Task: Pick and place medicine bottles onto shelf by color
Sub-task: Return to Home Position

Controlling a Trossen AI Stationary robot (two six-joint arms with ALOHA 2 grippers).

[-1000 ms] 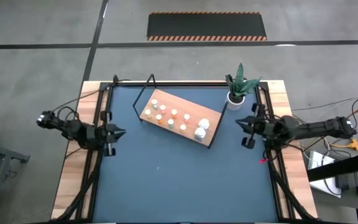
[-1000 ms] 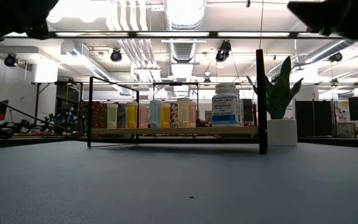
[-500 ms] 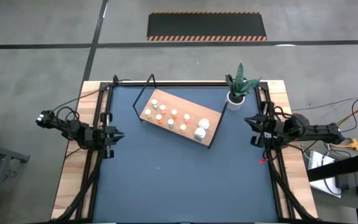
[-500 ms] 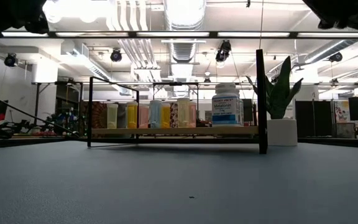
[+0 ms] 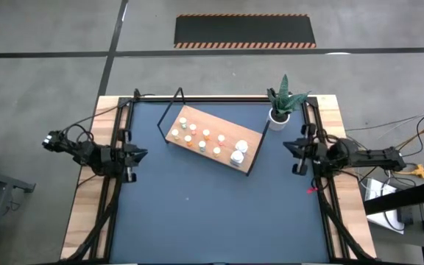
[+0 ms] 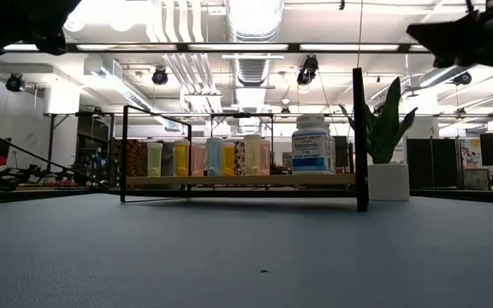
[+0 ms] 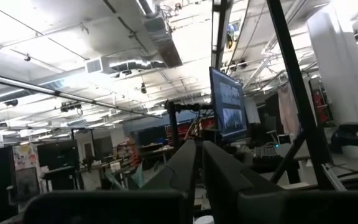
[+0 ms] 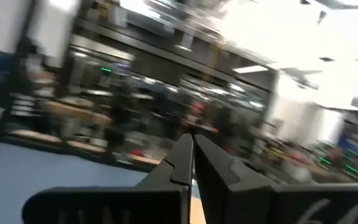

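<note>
The blue surface [image 5: 212, 213] is carrying the shelf [image 5: 234, 126], bottles [image 5: 206, 134] standing on it, slanting far-left to near-right between the closed, empty left end effector [image 5: 141, 155] and right end effector [image 5: 288, 147], neither clearly nearer.

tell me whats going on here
Nothing is being handled right now. The small bottles stand in rows on the wooden shelf, which sits toward the back of the blue table beside a potted plant. The left hand sits at the table's left edge and the right hand at its right edge. Both are shut, hold nothing and are well away from the shelf.
</note>
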